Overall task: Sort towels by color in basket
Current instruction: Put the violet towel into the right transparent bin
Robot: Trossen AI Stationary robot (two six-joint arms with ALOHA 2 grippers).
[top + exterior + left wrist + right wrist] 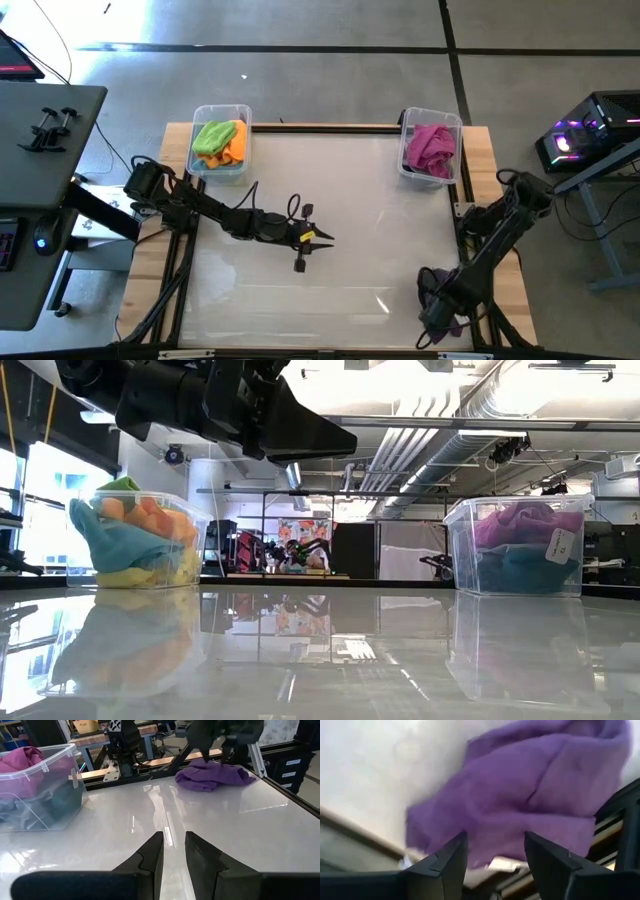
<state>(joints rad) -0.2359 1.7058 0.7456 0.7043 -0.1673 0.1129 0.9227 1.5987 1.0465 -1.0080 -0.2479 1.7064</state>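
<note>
A purple towel lies crumpled at the table's near right corner; it also shows in the left wrist view and fills the right wrist view. My right gripper is open and points down right over it, one finger on each side of a fold; the left wrist view shows it from afar. My left gripper hovers above the table's middle, open by a narrow gap and empty. My right gripper's fingertips stand at the top of the purple towel, pointing down from above. I cannot tell whether they touch the cloth. The towel lies slack on the table.
A clear bin at the far left holds lime green, orange, yellow and light blue towels. A clear bin at the far right holds magenta and teal towels. The wooden table frame runs close by the purple towel.
</note>
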